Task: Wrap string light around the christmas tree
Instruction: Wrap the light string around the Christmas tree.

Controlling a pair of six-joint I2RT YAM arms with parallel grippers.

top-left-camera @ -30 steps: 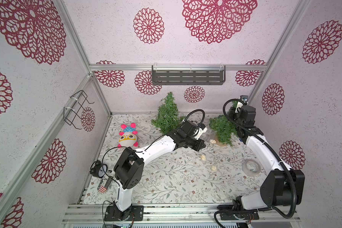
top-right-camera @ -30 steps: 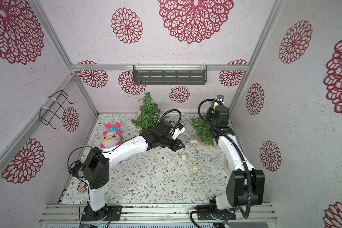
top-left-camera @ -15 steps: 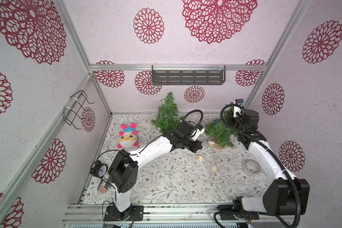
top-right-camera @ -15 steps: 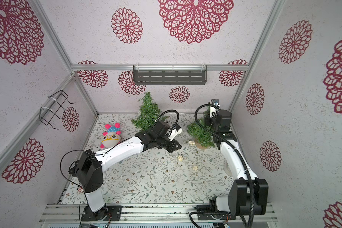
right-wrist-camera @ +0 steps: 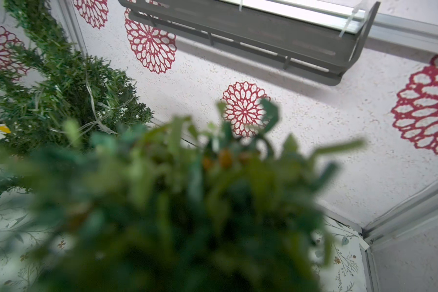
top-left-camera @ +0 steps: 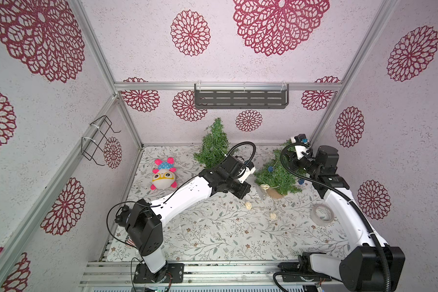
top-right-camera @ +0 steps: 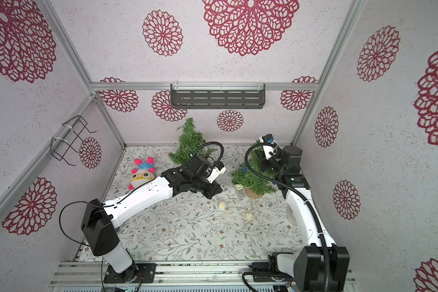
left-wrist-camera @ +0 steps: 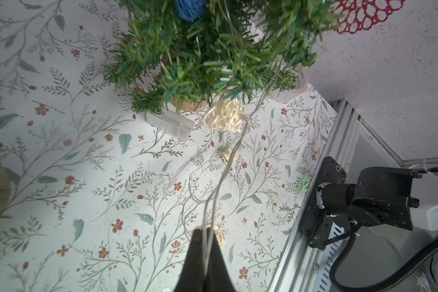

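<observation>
1. The christmas tree (top-left-camera: 276,174) has shifted toward the left arm along with the right end effector (top-left-camera: 292,163). I read that as clamped on the crown, though foliage hides the fingers.
2. The left end effector (left-wrist-camera: 204,231), clenched on the string light (left-wrist-camera: 224,118), has drawn back. The wire runs nearly straight into the lower branches.
3. I judge the winding barely begun: loose bulbs lie on the bench (top-left-camera: 213,227).

Green christmas tree (top-left-camera: 278,177), pale-gold string light (left-wrist-camera: 224,118), leaf-and-flower printed table (top-left-camera: 213,240), white walls (top-left-camera: 263,65) with crimson rosettes.

Left arm (top-left-camera: 185,194) outstretched, left hand (left-wrist-camera: 204,231) pinched shut; right arm (top-left-camera: 339,202) arched, right hand (top-left-camera: 291,163) obscured.
</observation>
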